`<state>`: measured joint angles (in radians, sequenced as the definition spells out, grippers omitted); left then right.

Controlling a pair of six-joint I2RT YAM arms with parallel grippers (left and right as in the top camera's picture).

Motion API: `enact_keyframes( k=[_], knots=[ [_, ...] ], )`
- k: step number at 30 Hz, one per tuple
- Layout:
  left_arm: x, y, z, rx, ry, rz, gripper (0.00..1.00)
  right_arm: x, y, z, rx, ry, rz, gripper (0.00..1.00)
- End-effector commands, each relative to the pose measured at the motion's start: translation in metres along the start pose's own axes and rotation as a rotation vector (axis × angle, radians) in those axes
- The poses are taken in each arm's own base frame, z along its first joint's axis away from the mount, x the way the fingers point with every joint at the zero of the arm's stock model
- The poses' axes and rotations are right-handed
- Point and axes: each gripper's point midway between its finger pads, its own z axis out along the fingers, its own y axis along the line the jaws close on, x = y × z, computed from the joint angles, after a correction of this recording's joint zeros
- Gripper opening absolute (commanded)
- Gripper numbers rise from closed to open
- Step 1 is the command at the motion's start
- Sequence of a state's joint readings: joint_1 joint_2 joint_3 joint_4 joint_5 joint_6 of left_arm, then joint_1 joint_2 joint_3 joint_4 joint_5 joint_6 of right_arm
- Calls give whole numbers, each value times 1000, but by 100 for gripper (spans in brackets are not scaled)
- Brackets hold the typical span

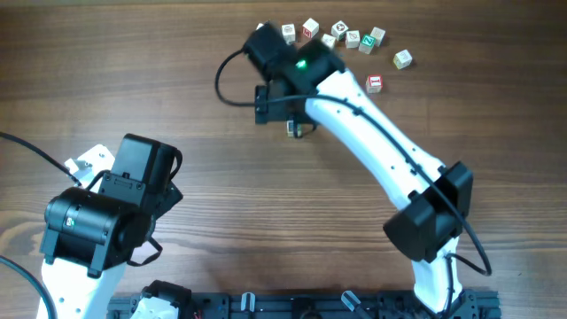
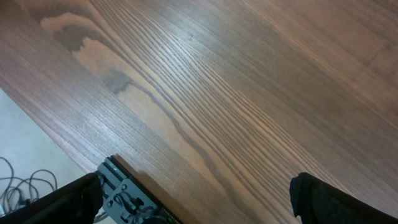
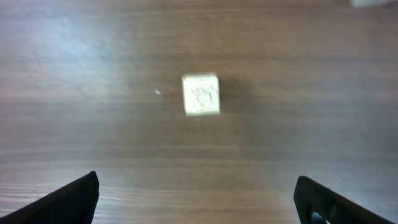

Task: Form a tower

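Observation:
The tower (image 1: 297,128) is a tiny pale stack with a greenish side, half tucked under my right arm in the overhead view. From the right wrist I see only its pale printed top cube (image 3: 201,94), standing alone on the wood ahead of the fingers. My right gripper (image 3: 196,183) hangs above the table, open, with nothing between its fingers; in the overhead view the right gripper (image 1: 270,105) sits partly over the stack. My left gripper (image 2: 194,186) is open and empty over bare wood at the near left; from overhead the left gripper (image 1: 149,168) is far from the stack.
Several loose cubes (image 1: 353,39) lie scattered along the far edge, with a red-faced cube (image 1: 374,83) and another cube (image 1: 403,58) to the right. The table's near-left edge and a grey bracket (image 2: 124,193) show by the left gripper.

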<state>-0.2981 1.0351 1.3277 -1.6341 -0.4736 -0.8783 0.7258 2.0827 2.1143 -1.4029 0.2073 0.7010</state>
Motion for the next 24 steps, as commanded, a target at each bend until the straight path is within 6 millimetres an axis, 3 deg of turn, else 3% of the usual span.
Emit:
enact_keyframes(
  k=[1, 3, 4, 6, 8, 11, 12, 13, 15, 18, 20, 23, 24],
  knots=[
    [-1, 2, 0, -2, -3, -26, 100, 8, -31, -59, 118, -153, 131, 100],
    [-1, 2, 0, -2, -3, -26, 100, 22, -46, -88, 160, -206, 153, 100],
    [-1, 2, 0, -2, -3, -26, 100, 33, -47, -117, 100, -260, 166, 100],
    [-1, 2, 0, -2, -3, -26, 100, 37, -60, -145, 83, -378, 224, 100],
    [-1, 2, 0, -2, -3, -26, 100, 37, -59, -144, 55, -448, 240, 100],
    [-1, 2, 0, -2, -3, -26, 100, 46, -42, -48, 51, -450, 281, 100],
    [-1, 2, 0, -2, -3, -26, 100, 50, -32, -5, 9, -442, 297, 100],
    [-1, 2, 0, -2, -3, -26, 100, 52, -25, 9, -35, -430, 314, 100],
    [-1, 2, 0, -2, -3, -26, 100, 44, -13, 18, -112, -468, 352, 100],
    [-1, 2, 0, -2, -3, -26, 100, 53, -10, 28, -128, -421, 366, 100],
    [-1, 2, 0, -2, -3, -26, 100, 59, -7, 50, -165, -430, 371, 100],
    [-1, 2, 0, -2, -3, -26, 100, 62, 20, 69, -316, -438, 98, 100],
    [-1, 2, 0, -2, -3, -26, 100, 61, 17, 72, -310, -438, 54, 100]
  ],
)
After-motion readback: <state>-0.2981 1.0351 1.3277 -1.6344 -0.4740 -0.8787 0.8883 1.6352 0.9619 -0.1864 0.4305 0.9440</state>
